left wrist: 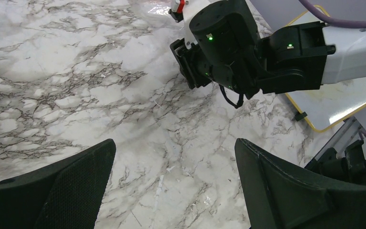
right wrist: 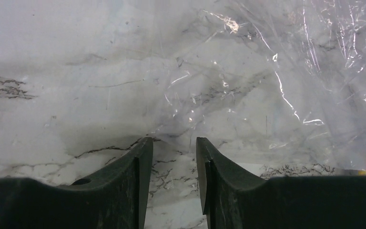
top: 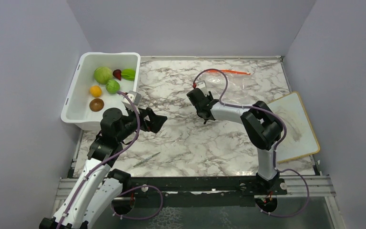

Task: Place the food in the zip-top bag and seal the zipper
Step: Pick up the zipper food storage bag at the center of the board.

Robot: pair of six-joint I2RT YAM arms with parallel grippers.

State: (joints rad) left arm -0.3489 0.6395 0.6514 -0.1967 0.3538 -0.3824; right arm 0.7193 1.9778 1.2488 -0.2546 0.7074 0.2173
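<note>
The food lies in a white tub (top: 76, 114) at the back left: a pale green cabbage ball (top: 103, 75), a green round fruit (top: 112, 86), an orange piece (top: 95, 90), a brown piece (top: 96, 104) and a dark red piece (top: 117, 74). The clear zip-top bag (top: 228, 85) (right wrist: 248, 90) lies flat at the back, its orange-red zipper (top: 233, 71) on the far side. My right gripper (top: 195, 93) (right wrist: 174, 143) sits low at the bag's near left edge, fingers narrowly apart with the bag's clear edge showing between their tips. My left gripper (top: 159, 119) (left wrist: 174, 162) hovers wide open beside the tub, holding nothing.
A white board with a yellow rim (top: 293, 126) lies at the right edge of the marble table. The right arm's black wrist (left wrist: 228, 47) fills the top of the left wrist view. Grey walls close in the sides and back.
</note>
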